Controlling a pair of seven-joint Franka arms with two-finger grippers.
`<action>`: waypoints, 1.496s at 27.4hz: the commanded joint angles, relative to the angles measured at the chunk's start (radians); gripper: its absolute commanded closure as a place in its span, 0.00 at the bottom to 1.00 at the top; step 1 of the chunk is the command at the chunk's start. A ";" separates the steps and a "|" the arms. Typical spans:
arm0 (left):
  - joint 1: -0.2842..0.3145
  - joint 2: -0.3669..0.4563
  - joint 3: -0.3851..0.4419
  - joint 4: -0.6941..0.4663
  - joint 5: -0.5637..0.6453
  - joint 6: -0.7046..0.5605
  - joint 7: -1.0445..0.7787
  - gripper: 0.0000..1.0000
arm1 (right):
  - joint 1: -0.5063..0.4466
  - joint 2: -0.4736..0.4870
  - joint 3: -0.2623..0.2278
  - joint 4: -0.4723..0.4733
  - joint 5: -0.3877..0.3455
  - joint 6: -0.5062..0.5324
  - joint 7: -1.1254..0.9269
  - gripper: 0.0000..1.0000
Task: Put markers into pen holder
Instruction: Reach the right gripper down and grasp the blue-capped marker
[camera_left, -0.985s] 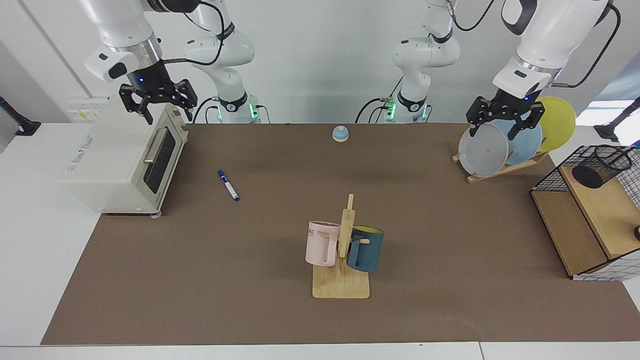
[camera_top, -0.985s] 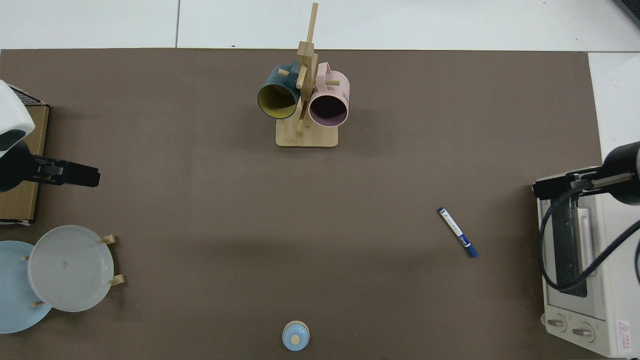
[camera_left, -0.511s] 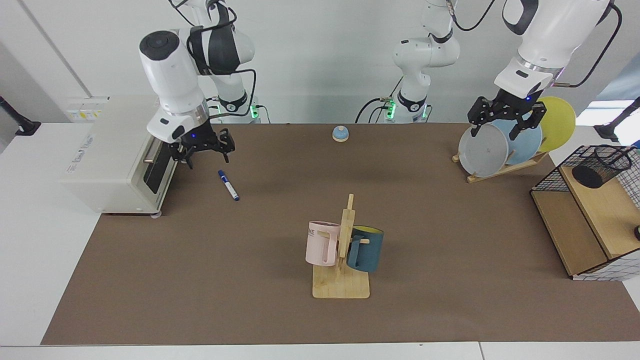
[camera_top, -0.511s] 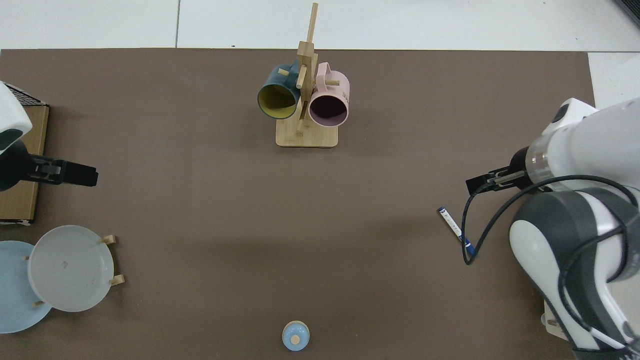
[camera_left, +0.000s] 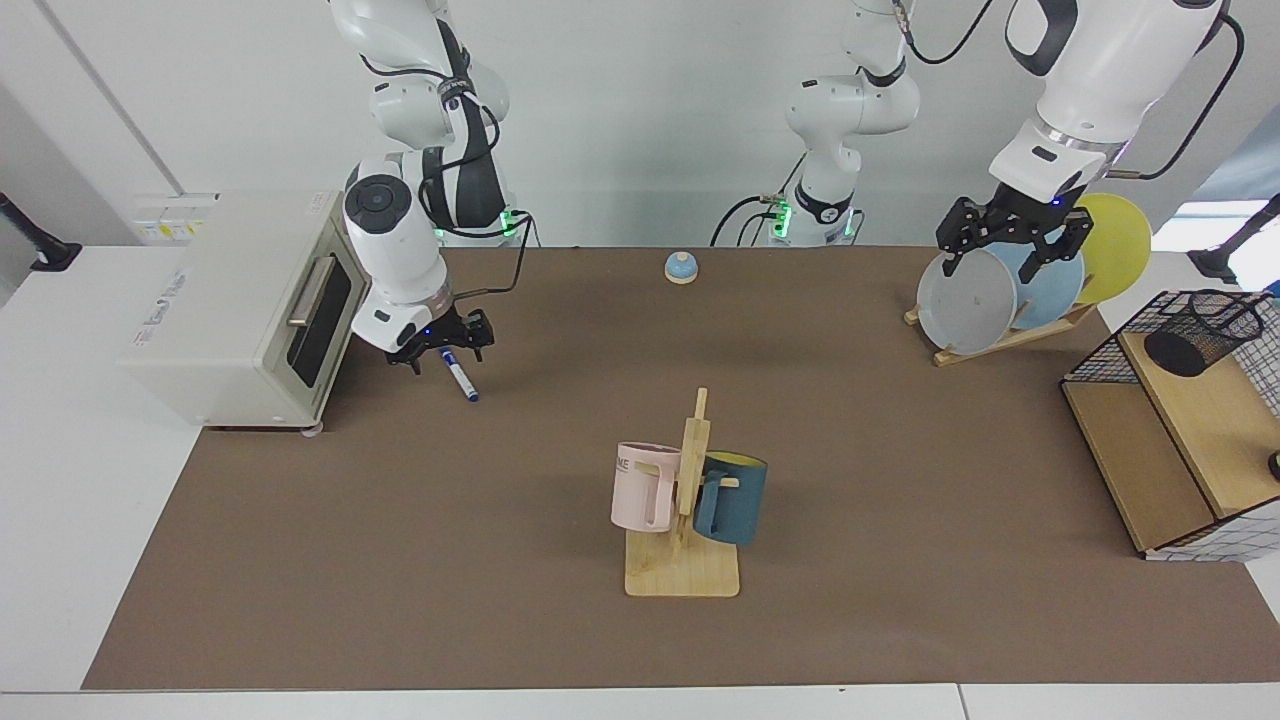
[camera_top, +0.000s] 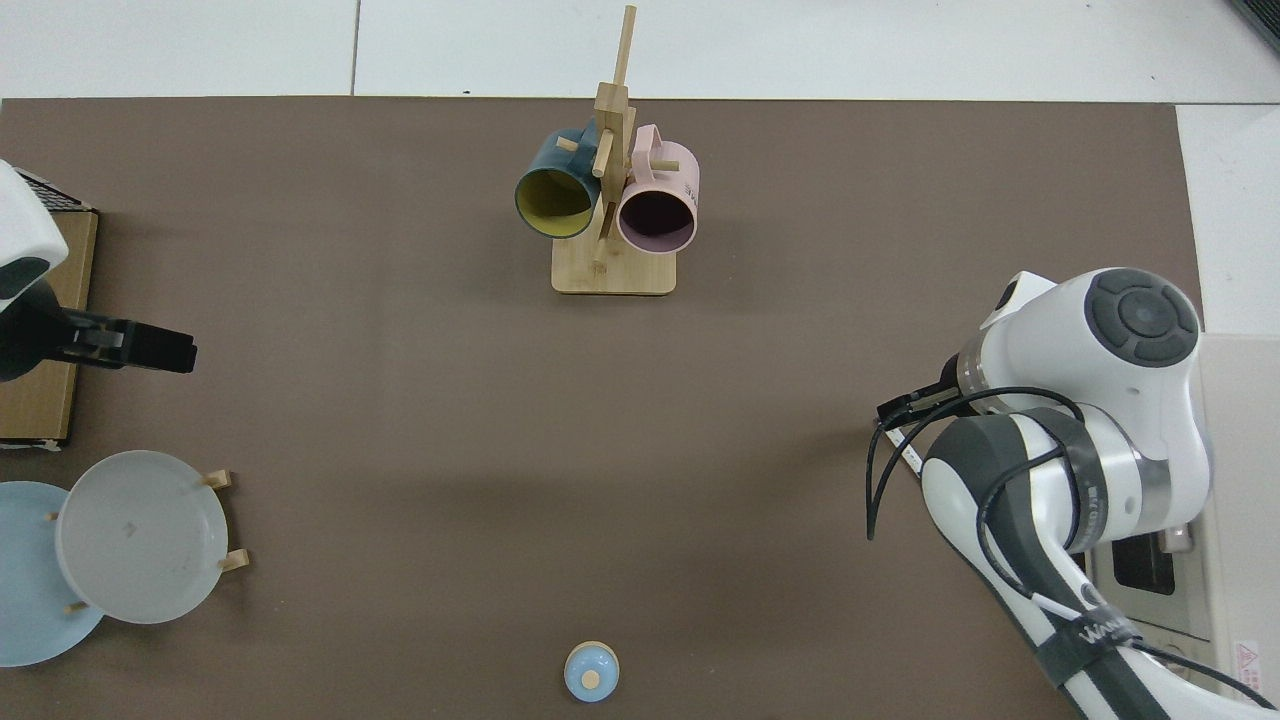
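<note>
The reach-for-pickup step is in hand: the right gripper (camera_left: 441, 352), jaws spread, hangs over the marker (camera_left: 460, 379) lying on the brown surface (camera_left: 560, 420), so the next move calls for lowering and pinching it, while the left gripper (camera_left: 1010, 240), jaws spread, waits by the plates, near the pen holder (camera_left: 1222, 320).

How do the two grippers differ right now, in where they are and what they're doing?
The right gripper is low at the mat, over the marker's capped end beside the toaster oven; the left gripper hangs high in front of the plates in the rack. The right arm is bent steeply down to work; the left arm waits. The pen holder is much nearer the left gripper. Both are open and hold nothing.
</note>
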 joint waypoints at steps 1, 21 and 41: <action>-0.030 -0.006 0.010 -0.011 0.018 0.012 0.075 0.00 | -0.003 -0.030 -0.001 -0.085 0.011 0.074 -0.026 0.00; -0.033 -0.030 0.004 -0.063 0.008 0.006 0.689 0.00 | 0.017 0.053 -0.003 -0.219 0.006 0.314 -0.035 0.05; -0.039 -0.035 0.007 -0.065 0.008 -0.017 0.986 0.00 | -0.002 0.069 -0.001 -0.210 0.034 0.311 0.055 1.00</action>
